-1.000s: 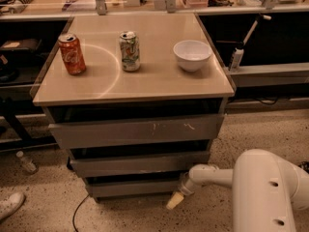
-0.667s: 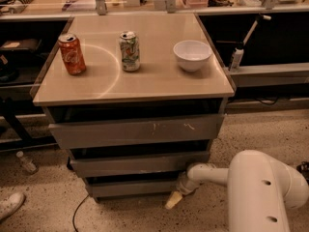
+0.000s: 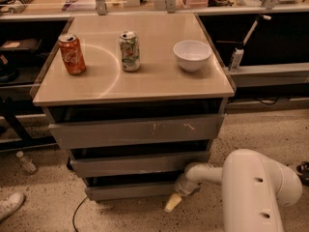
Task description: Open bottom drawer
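The bottom drawer (image 3: 130, 191) is the lowest, narrowest grey front of the three under the tan tabletop; it looks slightly open, with a dark gap above it. My gripper (image 3: 173, 203) reaches from the white arm (image 3: 251, 187) at the lower right. Its pale tip sits at the right end of the bottom drawer's front, low by the floor. The middle drawer (image 3: 137, 164) and the scratched top drawer (image 3: 137, 130) are above it.
On the tabletop (image 3: 145, 86) stand a red cola can (image 3: 72, 54), a green-white can (image 3: 129, 50) and a white bowl (image 3: 192, 55). A plastic bottle (image 3: 26, 162) and a white shoe (image 3: 9, 206) lie on the floor at left. A black cable (image 3: 77, 214) runs below the cabinet.
The gripper and arm have stayed at the bottom drawer's right end; the drawer has begun to slide open slightly.
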### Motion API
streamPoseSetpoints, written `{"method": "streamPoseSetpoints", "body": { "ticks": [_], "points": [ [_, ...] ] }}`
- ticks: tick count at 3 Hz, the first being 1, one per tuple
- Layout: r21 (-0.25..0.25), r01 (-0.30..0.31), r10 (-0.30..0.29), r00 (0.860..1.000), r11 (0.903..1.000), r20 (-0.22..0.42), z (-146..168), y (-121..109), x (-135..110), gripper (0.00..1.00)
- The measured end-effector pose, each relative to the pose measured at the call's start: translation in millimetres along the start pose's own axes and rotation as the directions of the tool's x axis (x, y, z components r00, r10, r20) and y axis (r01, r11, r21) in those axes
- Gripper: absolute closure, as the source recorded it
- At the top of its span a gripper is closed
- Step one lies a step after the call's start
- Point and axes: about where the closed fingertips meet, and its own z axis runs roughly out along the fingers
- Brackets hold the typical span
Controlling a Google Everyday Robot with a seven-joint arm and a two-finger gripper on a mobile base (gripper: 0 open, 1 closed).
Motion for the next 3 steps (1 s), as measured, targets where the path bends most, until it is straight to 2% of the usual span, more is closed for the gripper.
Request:
{"method": "streamPoseSetpoints", "body": {
  "ticks": [2,3],
  "points": [
    [-0.054,-0.092,0.088,0.994,0.9943,-0.06,-26,53,28,0.0],
    [-0.079,-0.172,0.168,0.984,0.9818,-0.061,-44,82,51,0.0]
  ]
}}
